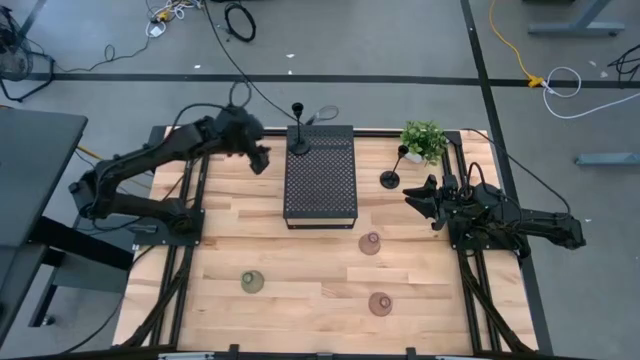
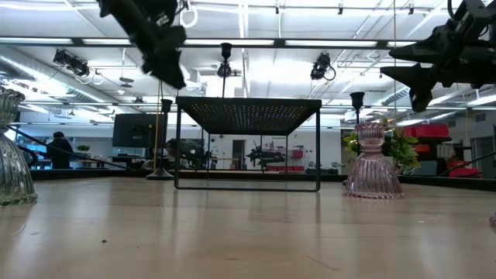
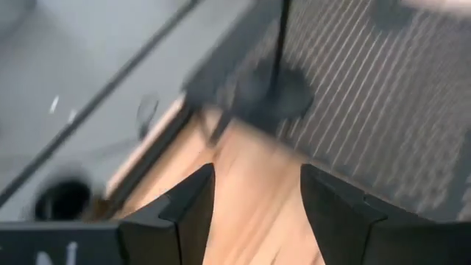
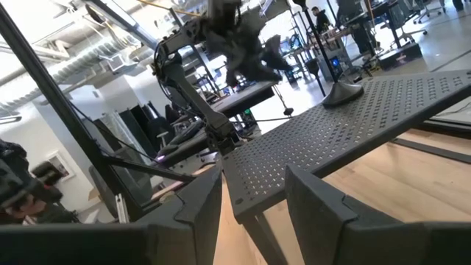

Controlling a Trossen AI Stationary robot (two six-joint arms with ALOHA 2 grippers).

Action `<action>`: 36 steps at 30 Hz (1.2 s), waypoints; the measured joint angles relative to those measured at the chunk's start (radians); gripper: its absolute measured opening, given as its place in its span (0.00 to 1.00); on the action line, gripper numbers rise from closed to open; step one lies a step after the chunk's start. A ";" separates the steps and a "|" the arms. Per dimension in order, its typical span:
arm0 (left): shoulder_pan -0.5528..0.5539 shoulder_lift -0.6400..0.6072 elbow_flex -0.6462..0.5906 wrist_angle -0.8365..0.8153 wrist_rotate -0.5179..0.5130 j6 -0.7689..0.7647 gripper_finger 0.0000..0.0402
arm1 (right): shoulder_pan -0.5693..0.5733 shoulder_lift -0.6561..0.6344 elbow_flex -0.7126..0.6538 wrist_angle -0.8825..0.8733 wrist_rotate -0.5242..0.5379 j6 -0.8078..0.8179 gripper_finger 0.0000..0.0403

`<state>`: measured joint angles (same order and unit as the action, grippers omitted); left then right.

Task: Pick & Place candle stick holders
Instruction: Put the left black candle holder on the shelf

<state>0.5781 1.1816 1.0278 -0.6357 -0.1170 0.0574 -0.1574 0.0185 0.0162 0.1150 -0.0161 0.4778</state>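
By the back-left corner of the black perforated metal platform [image 1: 320, 175], the released left gripper [image 1: 262, 158] is hovering near a black thin-stemmed candle holder [image 1: 299, 130], likely light and tippy, best pinched at its stem, while the right gripper [image 1: 424, 197] is waiting open.

Pretty blurry shot here. The left end effector [image 3: 257, 213] fills the bottom of the frame, its two dark fingers [image 3: 188, 206] spread apart with bare wooden surface [image 3: 254, 184] showing in the gap. Above that, near top center, a black candle stick holder [image 3: 280, 81] (thin stem, round base) stands on the perforated black block [image 3: 383, 96], which takes up the right side. The upper left is grey floor [image 3: 66, 66], and a dark round opening [image 3: 62, 199] sits at the left edge.
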 joint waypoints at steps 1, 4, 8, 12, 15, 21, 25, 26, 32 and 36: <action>0.000 -0.001 -0.018 -0.018 -0.020 -0.012 0.49 | 0.000 0.000 0.000 0.000 0.000 0.000 0.37; 0.000 0.000 -0.100 -0.017 -0.073 -0.048 0.48 | 0.000 0.000 0.000 0.000 0.000 0.000 0.37; 0.008 -0.007 -0.237 0.087 -0.205 -0.107 0.48 | 0.000 0.000 0.000 0.000 0.000 0.000 0.37; 0.008 -0.006 -0.388 0.358 -0.239 -0.132 0.48 | 0.000 0.000 0.000 0.000 0.000 -0.001 0.37; 0.008 -0.006 -0.477 0.511 -0.319 -0.157 0.48 | 0.000 0.000 0.000 0.000 0.000 -0.001 0.37; 0.008 -0.006 -0.566 0.702 -0.441 -0.176 0.48 | 0.000 0.000 0.000 0.000 0.000 -0.002 0.37; 0.008 -0.006 -0.612 0.872 -0.442 -0.180 0.52 | 0.000 0.000 0.000 0.000 0.000 -0.015 0.37; 0.008 -0.006 -0.614 0.877 -0.458 -0.178 0.53 | 0.000 0.000 0.000 0.000 0.000 -0.015 0.37; 0.017 -0.005 -0.614 0.937 -0.477 -0.178 0.61 | 0.000 0.000 0.000 0.001 0.000 -0.016 0.37; 0.038 -0.004 -0.614 0.994 -0.478 -0.178 0.63 | 0.000 0.000 0.000 0.002 0.000 -0.016 0.37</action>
<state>0.6159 1.1774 0.4137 0.3584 -0.5951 -0.1202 -0.1574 0.0185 0.0163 0.1170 -0.0158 0.4622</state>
